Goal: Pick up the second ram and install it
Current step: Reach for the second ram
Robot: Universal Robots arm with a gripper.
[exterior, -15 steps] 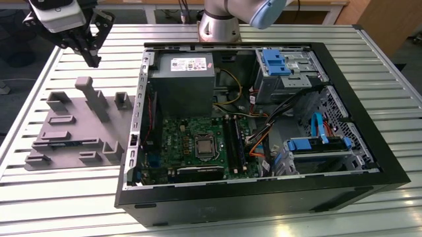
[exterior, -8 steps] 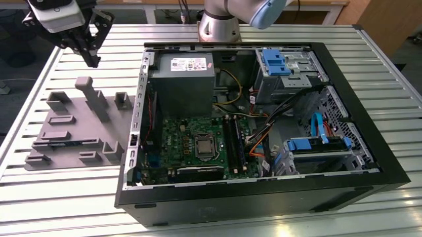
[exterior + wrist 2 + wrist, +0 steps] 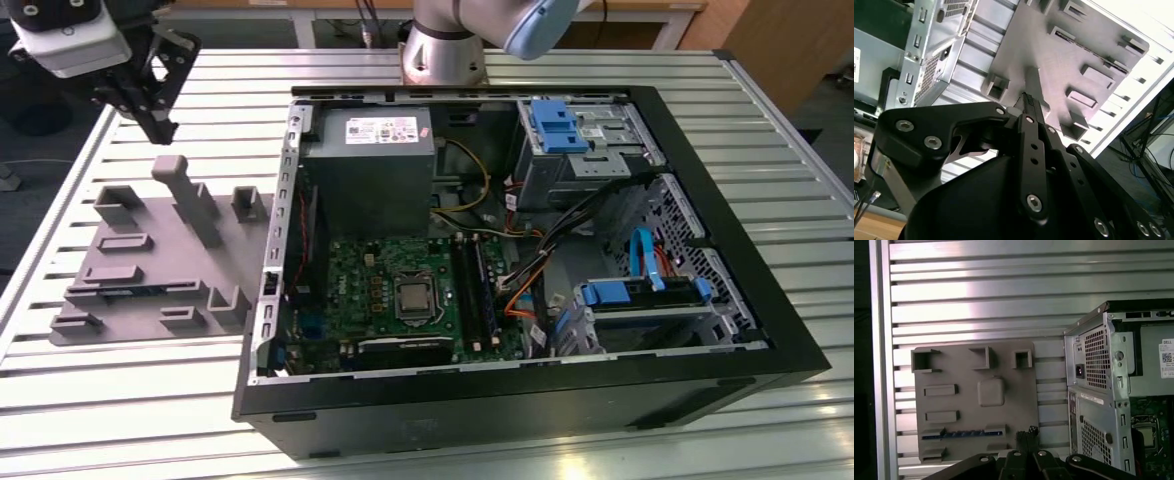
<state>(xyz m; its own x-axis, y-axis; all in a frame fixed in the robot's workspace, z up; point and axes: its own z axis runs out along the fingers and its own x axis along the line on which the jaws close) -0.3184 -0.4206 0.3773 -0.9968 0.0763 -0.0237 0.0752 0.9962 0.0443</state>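
One open computer case (image 3: 798, 350) stands with one grey holder plate (image 3: 160, 265) at its 9 o'clock in the exterior view. The single gripper (image 3: 160, 130) hangs high over the plate's right-hand part, pressed together and empty. The second ram (image 3: 138, 292), one stick, lies on the plate at the gripper's 6 o'clock, with its long axis running 3-to-9.

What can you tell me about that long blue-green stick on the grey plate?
The second ram is a slim, long bluish-green circuit strip with darker patches, seen edge-up in the first wrist view. It sits in the grey holder plate, between grey blocks at its ends, near one edge of the plate. Nothing else touches it: in the exterior view the gripper hangs well apart from it.
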